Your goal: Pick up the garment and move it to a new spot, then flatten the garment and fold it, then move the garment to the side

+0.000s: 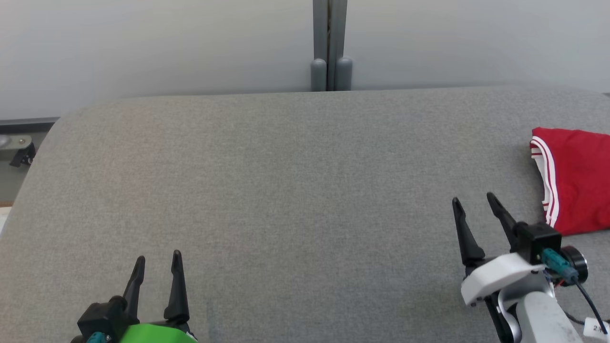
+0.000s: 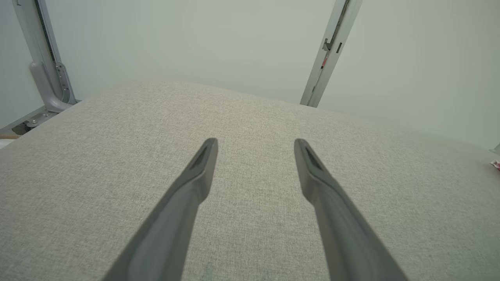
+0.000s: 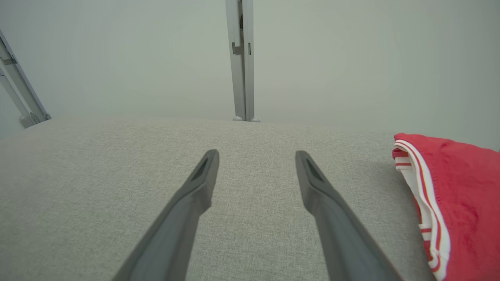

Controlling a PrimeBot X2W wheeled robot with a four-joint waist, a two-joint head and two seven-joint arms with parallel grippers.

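A folded red garment (image 1: pixel 579 178) with white and red striped trim lies at the right edge of the grey table (image 1: pixel 286 190); its right part runs out of the head view. The right wrist view has the garment (image 3: pixel 457 203) at its right side. My right gripper (image 1: pixel 473 200) hovers open just left of the garment, apart from it, nothing between its fingers (image 3: pixel 195 195). At the lower left my left gripper (image 1: pixel 158 259) stands open and empty over bare fabric, far from the garment. In the left wrist view its fingers (image 2: pixel 195 183) are spread wide.
A pale wall with a grey vertical post (image 1: pixel 329 45) stands behind the table's far edge. The table's rounded left corner (image 1: pixel 52 128) drops off beside a metal bracket (image 1: pixel 16 147). Cables (image 1: pixel 579 290) hang off my right wrist.
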